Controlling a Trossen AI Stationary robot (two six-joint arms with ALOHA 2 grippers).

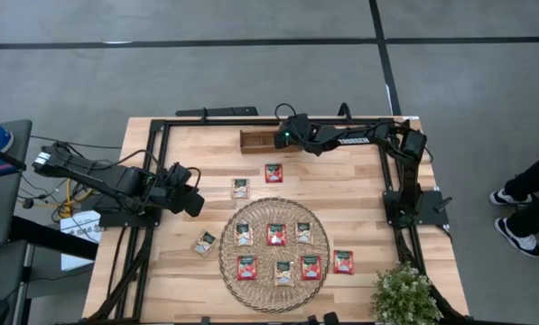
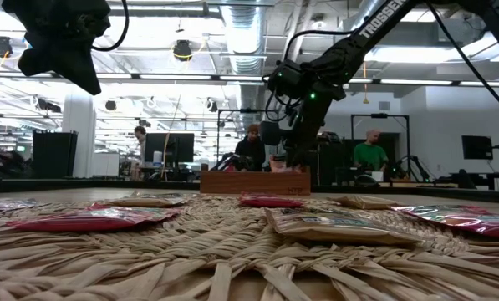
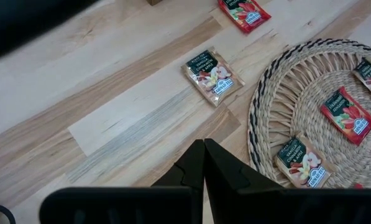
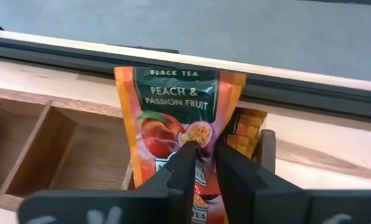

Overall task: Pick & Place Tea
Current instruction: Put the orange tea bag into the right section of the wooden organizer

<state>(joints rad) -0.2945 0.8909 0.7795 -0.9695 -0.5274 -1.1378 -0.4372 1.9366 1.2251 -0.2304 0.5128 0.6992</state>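
Peach-and-passion-fruit sachet (image 4: pixel 176 121): upright between my right tool (image 4: pixel 202 163) fingers, which lightly pinch its lower half, over the end compartment of the wooden tray (image 4: pixel 36 146); a second sachet (image 4: pixel 246 127) stands just behind it. Remaining sachets: well away from that tool, on the woven mat (image 1: pixel 228 262) and the counter (image 1: pixel 341 185) beside it. My left tool (image 3: pixel 204 163): clenched, empty, hovering beside the mat's edge.

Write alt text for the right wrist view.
The right gripper pinches an upright orange peach and passion fruit tea sachet over a compartment of the brown wooden tray, with another sachet standing behind it.
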